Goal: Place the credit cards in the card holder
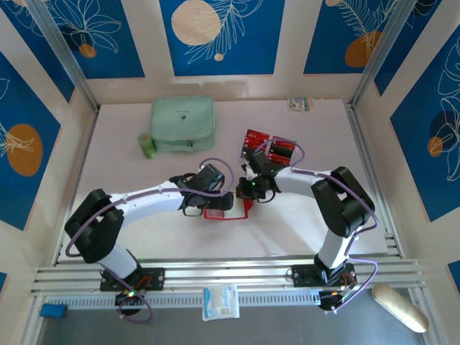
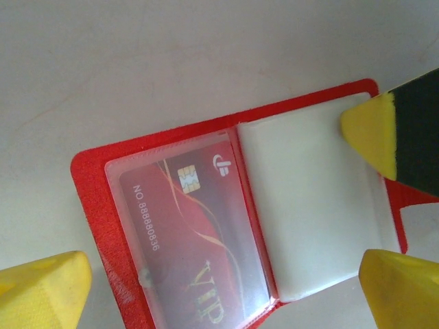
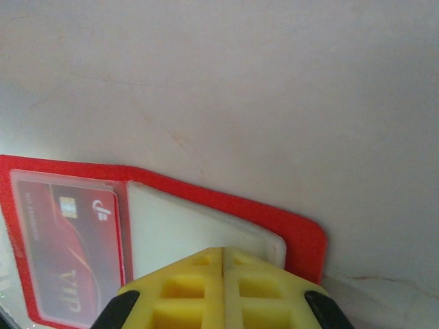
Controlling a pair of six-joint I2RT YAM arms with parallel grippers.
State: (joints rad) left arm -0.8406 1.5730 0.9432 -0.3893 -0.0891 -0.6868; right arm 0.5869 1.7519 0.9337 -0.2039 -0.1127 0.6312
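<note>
Card holder [image 2: 92, 199] (lying open) directly beneath the spread left gripper [image 2: 219, 288]

A: Left arm pose?
B: Elbow out to the left, forearm angled inward. Left gripper [image 1: 210, 204] faces down, jaws spread wide.
A: Right arm?
B: Mirrored, elbow out to the right. Right gripper [image 3: 223, 284] pinched closed, yellow pads [image 3: 192, 291] flush, tip close beside the left's.

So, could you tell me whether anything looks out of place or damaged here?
Nothing stands out. The holder lies open and flat, one card sits squarely in one sleeve, and the other sleeve is empty. The right gripper is shut over that empty sleeve; spare cards lie neatly laid out beyond.
</note>
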